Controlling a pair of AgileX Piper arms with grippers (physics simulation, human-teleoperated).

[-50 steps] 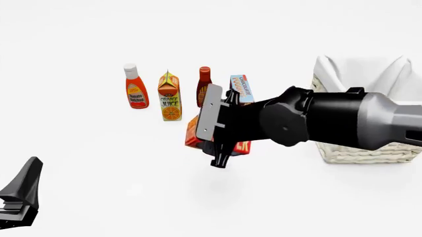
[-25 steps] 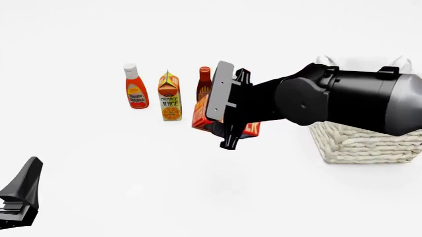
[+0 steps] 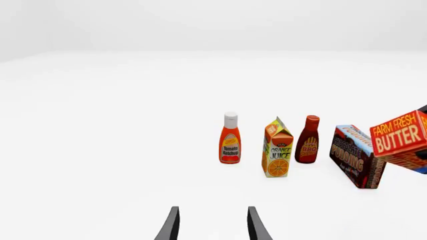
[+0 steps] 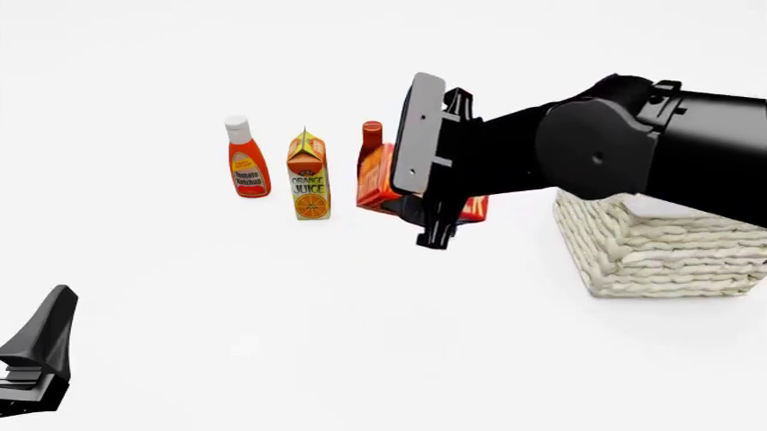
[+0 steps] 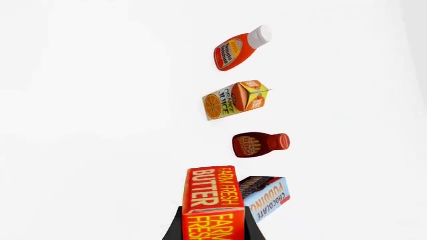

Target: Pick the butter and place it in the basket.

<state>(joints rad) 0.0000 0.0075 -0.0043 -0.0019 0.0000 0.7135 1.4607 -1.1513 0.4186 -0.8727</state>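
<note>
The white table (image 4: 359, 341) carries everything. At its right edge in the front view stands the wicker basket (image 4: 659, 256), largely hidden behind the black right arm (image 4: 647, 157), which reaches leftward across it. The right gripper (image 5: 213, 222) is clamped on the butter (image 4: 377, 184), its fingers pressing the box's two sides; the box hangs clear of the table, left of the basket and not yet over it, its "FARM FRESH BUTTER" face plain in both wrist views. Behind the butter a row of groceries stands on the table: from the right, the chocolate pudding box (image 3: 357, 156), the BBQ sauce bottle (image 3: 308, 146), the orange juice carton (image 4: 308, 175) and the tomato ketchup bottle (image 4: 246, 157). The left gripper (image 3: 212, 225) sits at the near left, jaws parted around nothing.
</note>
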